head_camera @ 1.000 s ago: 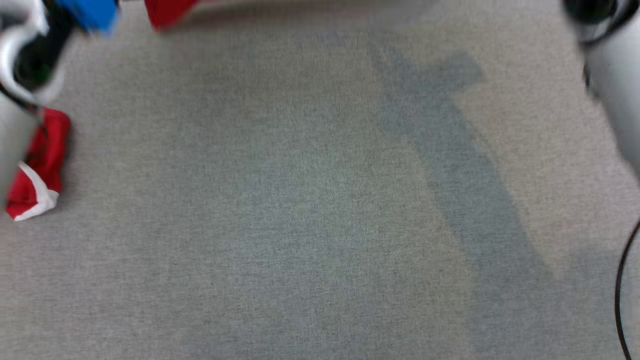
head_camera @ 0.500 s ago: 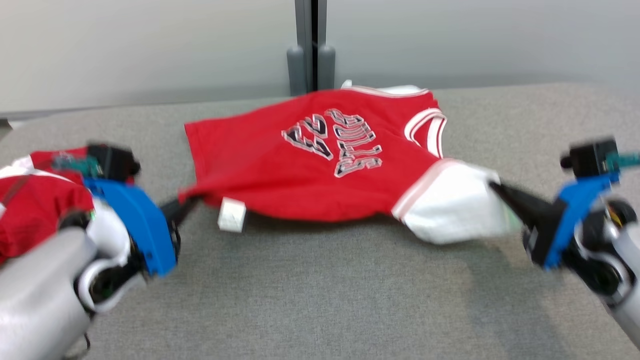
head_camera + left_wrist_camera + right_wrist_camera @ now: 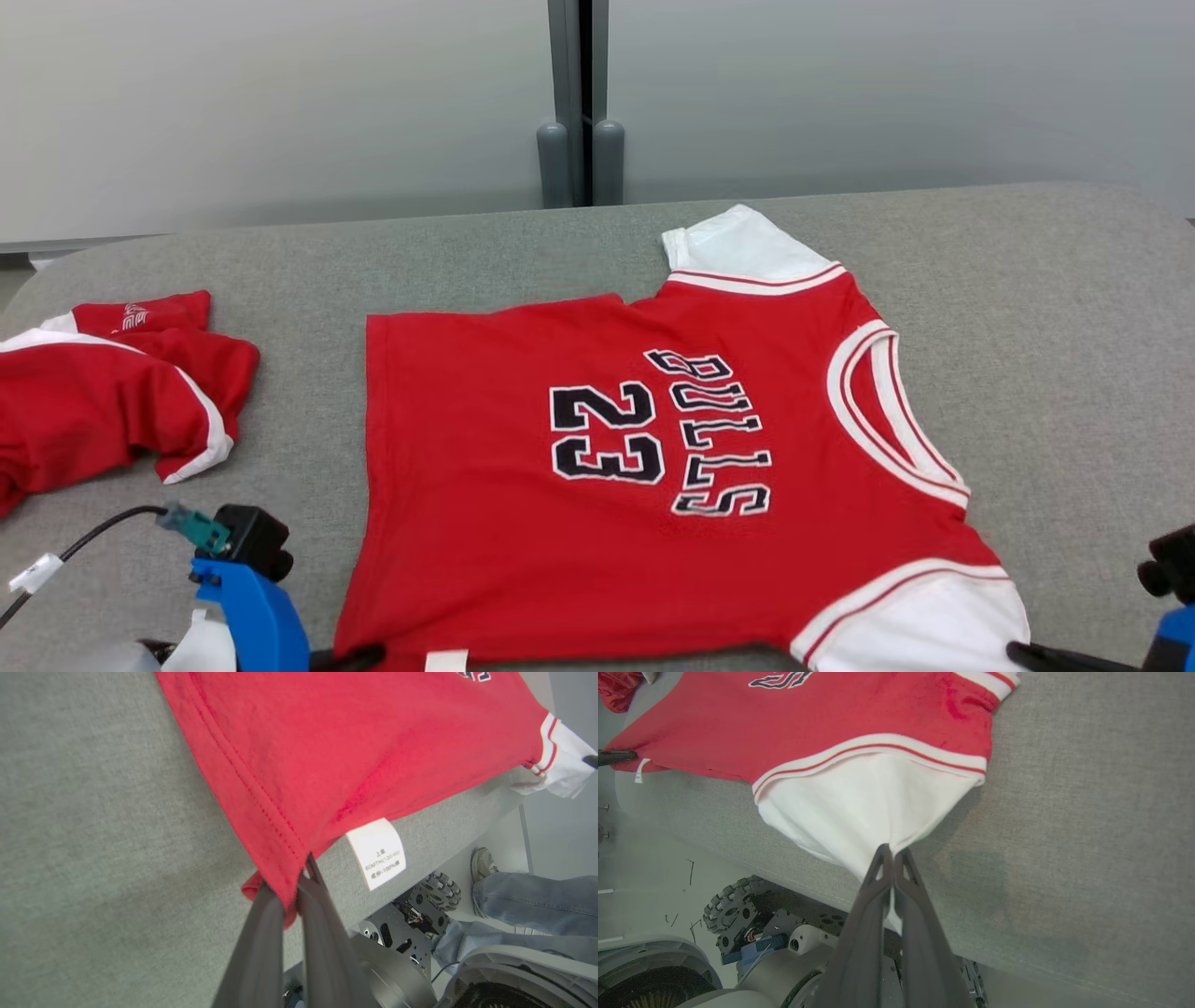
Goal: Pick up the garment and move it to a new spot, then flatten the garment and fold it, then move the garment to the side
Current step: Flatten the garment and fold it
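1. Lying flat and print-up on the grey table [image 3: 1027, 308]: one red shirt [image 3: 597, 467] with white sleeves. It is spread across the table's middle, hem toward the table's left end, collar toward its right end, and its near side reaches the table's near edge.
2. Left gripper [image 3: 299, 879]: clenched on the shirt's hem corner at the table's near edge, with red cloth pinched between the two fingers.
3. Right gripper [image 3: 892, 851]: clenched on the near white sleeve, which is drawn to a point and is held just above the table top, close to the near edge.
4. The head view supplies the whole layout.
   - The print reads "23" and "BULLS".
   - A second red garment [image 3: 93, 411] with white trim lies crumpled at the table's left end, apart from the shirt.
   - A grey post [image 3: 579, 103] stands behind the table's far edge.
5. The left wrist view supplies detail from the hem side.
   - A white label [image 3: 377, 853] hangs from the shirt's side seam just beside the pinched corner.
   - Below the table's near edge are a person's leg in jeans [image 3: 528, 896] and a shoe [image 3: 483, 863].
6. The right wrist view supplies the sleeve's red-and-white banding and a studded wheel [image 3: 733, 896] of the robot's base, below the table's near edge.
7. Count: two garments, two grippers, one label, one shoe, one post.
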